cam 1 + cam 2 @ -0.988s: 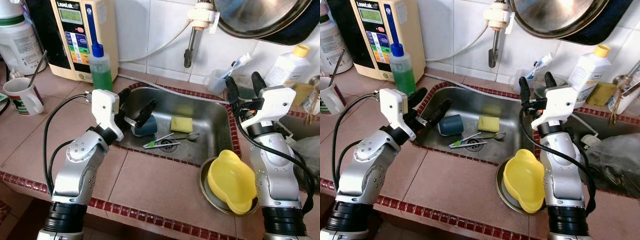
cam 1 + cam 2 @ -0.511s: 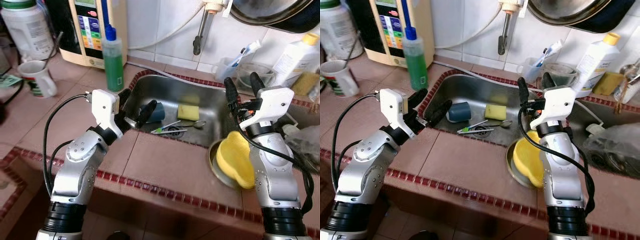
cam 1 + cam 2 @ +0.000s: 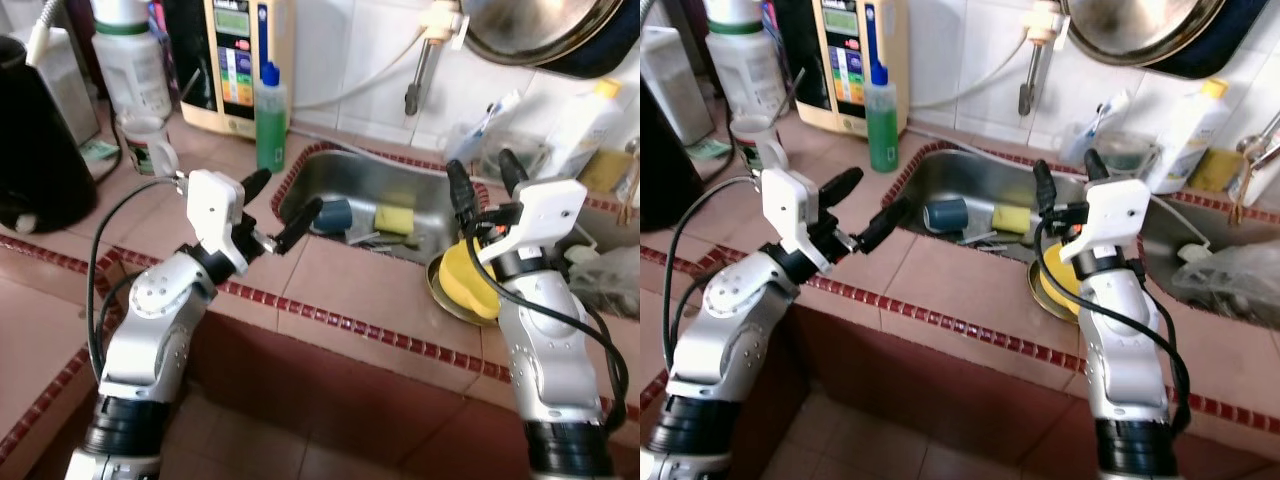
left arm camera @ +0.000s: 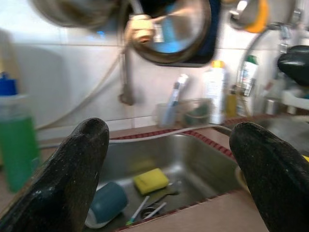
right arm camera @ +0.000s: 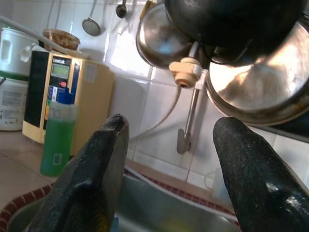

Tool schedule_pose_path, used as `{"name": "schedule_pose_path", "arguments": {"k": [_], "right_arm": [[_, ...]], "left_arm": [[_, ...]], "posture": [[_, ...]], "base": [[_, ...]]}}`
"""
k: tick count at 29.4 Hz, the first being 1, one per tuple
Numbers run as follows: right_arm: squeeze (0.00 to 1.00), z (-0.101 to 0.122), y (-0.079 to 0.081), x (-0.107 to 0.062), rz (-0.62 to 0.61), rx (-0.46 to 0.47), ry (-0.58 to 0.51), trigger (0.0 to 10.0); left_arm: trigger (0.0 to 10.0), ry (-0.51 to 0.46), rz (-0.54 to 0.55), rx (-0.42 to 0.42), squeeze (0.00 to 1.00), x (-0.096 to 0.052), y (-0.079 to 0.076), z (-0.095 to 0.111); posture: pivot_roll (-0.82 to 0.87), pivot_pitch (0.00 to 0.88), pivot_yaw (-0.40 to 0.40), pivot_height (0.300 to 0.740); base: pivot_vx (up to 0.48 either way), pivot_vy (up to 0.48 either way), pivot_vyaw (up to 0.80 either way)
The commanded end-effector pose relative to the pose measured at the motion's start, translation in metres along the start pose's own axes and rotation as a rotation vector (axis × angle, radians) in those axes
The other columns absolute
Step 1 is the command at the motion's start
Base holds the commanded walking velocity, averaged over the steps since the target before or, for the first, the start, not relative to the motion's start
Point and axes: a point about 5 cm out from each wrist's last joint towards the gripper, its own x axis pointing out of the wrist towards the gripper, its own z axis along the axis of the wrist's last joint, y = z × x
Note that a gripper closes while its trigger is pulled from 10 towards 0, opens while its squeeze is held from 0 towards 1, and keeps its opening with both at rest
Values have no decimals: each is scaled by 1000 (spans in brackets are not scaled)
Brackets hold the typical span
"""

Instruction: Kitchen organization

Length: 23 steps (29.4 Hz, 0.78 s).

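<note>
The robot stands back from the tiled counter (image 3: 330,290), both arms raised ahead of it and neither holding anything. The left gripper (image 3: 282,203) hangs over the counter's front-left stretch, just short of the sink's near-left corner, fingers spread wide. The right gripper (image 3: 481,183) is also spread, poised above the sink's right rim.

The things to tidy lie in the sink (image 3: 975,182): a blue cup (image 4: 107,204) on its side by the left wall, a yellow sponge (image 4: 150,181) towards the middle, and some cutlery (image 4: 145,210) by the drain, though blur makes the pieces hard to tell apart. A yellow bowl (image 3: 462,277) sits in a metal dish (image 3: 445,297) on the counter at the sink's near-right corner.

The step in hand looks like lining up for a reach into the sink. To do it well, the robot should close on the counter edge first, then take the cup with the left gripper, pinching across its round wall. The green bottle (image 3: 880,115) at the sink's far-left corner should be given room.
</note>
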Motion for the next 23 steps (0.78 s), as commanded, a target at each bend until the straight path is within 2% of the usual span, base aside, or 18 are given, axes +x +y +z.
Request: {"name": "schedule_pose_path", "arguments": {"k": [1,9,19,23], "right_arm": [[0,1,-1,-1,-6,-9,4,10000],[0,-3,8,-5,3,8,19,10000],[0,-4,10,-5,14,4,23,10000],[0,-5,12,-5,20,7,28,10000]], "left_arm": [[10000,2,-27,14,0,4,-2,2],[10000,-2,-48,-2,0,5,-5,1],[10000,1,-48,10,0,6,-3,1],[10000,-12,-35,-16,0,7,-4,2]], "posture": [[40,45,-50,740],[37,41,-40,740],[40,36,-40,740],[36,31,-40,740]], "base": [[0,0,0],[0,-428,0],[0,-480,0],[0,-82,0]]}}
